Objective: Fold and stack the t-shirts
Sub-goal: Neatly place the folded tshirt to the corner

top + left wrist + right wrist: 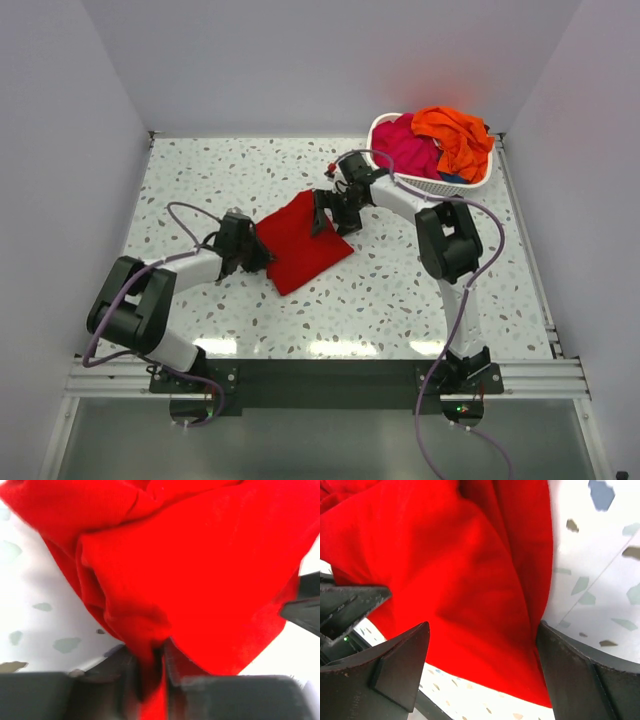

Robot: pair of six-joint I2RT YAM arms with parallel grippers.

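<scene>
Counts at least four t-shirts. Finds one deep red t-shirt (300,240) lying on the speckled tabletop (400,290), its left edge pinched in the clenched left jaws, its far edge below the released, wide right jaws. Finds one magenta-pink t-shirt (405,150), one orange t-shirt (455,135) and one dark blue t-shirt heaped in one white basket (440,186) at far right.

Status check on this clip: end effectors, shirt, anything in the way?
Left end effector pinched on red t-shirt edge. Right end effector open over its far corner. Shirt lying on table, nothing blocking.

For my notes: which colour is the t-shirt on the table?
The t-shirt is red; top view.
</scene>
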